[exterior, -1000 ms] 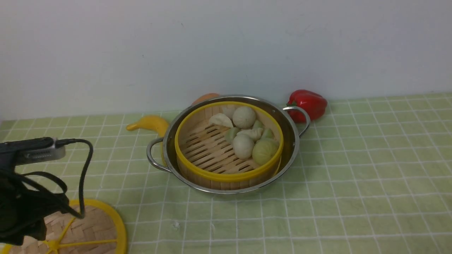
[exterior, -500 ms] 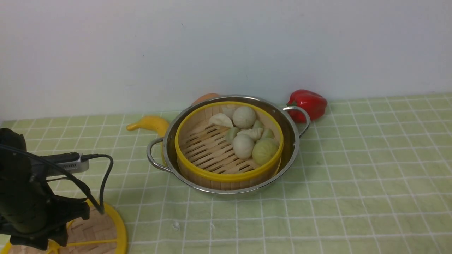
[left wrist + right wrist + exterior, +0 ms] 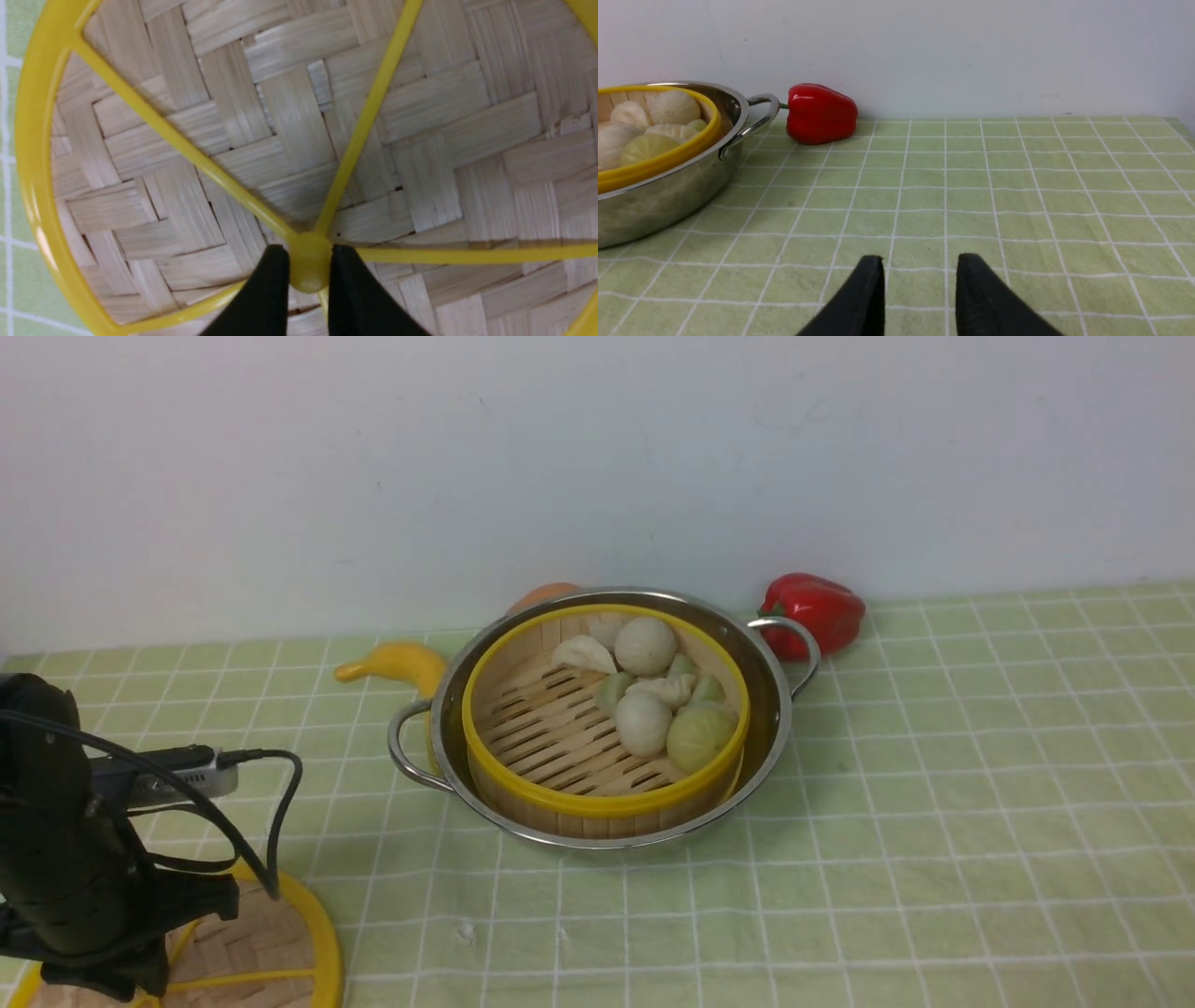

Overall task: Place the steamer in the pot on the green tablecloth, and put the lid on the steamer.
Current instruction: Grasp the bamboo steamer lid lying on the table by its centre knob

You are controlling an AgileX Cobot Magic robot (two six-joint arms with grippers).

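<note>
**Left gripper pinched on lid hub; steamer seated in pot**

Left gripper (image 3: 309,254): both black fingers press against opposite sides of the yellow hub (image 3: 308,275) of the lid (image 3: 289,116), pinching it. In the front view the lid lies flat on the green tablecloth (image 3: 934,803) in the lower left corner of the frame, partly covered by the left arm (image 3: 56,859) and cut off by the frame edge.

Right gripper (image 3: 920,261): fingers spread apart, nothing between them, high over bare cloth.

The steamer (image 3: 551,728) sits inside the pot (image 3: 773,709) at frame centre, uncovered, with dumplings (image 3: 644,723) grouped in its right half. Lid and pot are well apart. Behind the pot, a banana (image 3: 397,663) lies at upper left and a red pepper (image 3: 817,611) just beside the right handle
</note>
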